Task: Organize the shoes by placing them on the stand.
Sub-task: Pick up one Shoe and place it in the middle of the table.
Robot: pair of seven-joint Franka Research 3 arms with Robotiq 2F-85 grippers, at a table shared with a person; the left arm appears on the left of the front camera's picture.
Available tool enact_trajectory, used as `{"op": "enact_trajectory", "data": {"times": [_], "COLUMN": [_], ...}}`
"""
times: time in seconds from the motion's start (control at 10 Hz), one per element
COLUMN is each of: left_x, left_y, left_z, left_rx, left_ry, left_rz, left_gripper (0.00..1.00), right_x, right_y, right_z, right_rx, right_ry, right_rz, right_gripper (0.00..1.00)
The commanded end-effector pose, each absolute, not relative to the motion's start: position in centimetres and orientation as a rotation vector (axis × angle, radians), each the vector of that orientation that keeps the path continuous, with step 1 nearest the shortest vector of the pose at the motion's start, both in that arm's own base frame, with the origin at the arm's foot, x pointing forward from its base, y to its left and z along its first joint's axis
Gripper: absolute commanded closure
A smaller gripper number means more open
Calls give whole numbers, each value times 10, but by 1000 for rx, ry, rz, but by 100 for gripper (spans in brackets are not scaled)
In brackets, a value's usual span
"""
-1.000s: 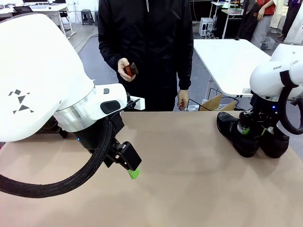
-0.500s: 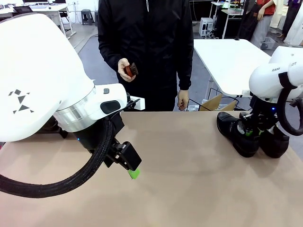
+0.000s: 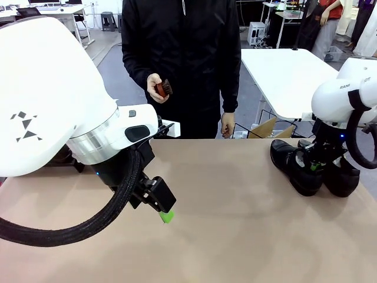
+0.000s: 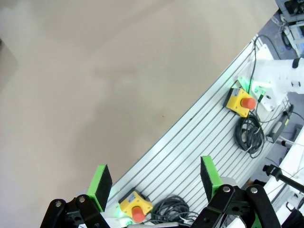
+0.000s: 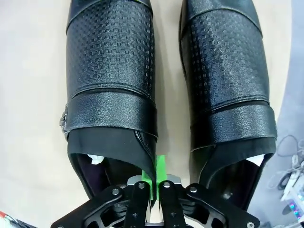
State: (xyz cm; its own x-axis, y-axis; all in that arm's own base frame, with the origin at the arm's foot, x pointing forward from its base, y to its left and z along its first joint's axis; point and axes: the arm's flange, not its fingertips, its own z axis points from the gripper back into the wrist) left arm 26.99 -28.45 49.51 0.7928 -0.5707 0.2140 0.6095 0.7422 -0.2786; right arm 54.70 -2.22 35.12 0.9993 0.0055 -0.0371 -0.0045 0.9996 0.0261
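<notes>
Two glossy black leather dress shoes [image 5: 111, 71] stand side by side with a narrow gap between them, near the far right corner of the tan surface [image 3: 235, 224]. The right end effector [image 5: 154, 183] reaches down into that gap with its green pads pinched tight on the inner collar wall of the shoe farther from the surface's edge [image 3: 293, 165]. The left end effector [image 4: 156, 178] hangs over bare surface on the robot's left, green pads spread wide with nothing between them, while across the surface a person holds a small reddish-brown brush [image 3: 163, 88] in one hand [image 3: 154, 82].
</notes>
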Motion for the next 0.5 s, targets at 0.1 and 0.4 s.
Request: {"op": "enact_trajectory", "data": {"times": [0.1,0.4], "left_x": [270,265], "left_y": [-284,-257], "left_z": [495,515], "left_rx": [-365,-149], "left_ry": [-116,-220], "left_rz": [-651,-654], "left_gripper": [4,4], "right_x": [521,459], "right_y": [0,70], "right_z": [403,448], "right_rx": [150,196], "right_ry": [-25,-108], "right_rz": [-10,53], "right_gripper": [100,100]}}
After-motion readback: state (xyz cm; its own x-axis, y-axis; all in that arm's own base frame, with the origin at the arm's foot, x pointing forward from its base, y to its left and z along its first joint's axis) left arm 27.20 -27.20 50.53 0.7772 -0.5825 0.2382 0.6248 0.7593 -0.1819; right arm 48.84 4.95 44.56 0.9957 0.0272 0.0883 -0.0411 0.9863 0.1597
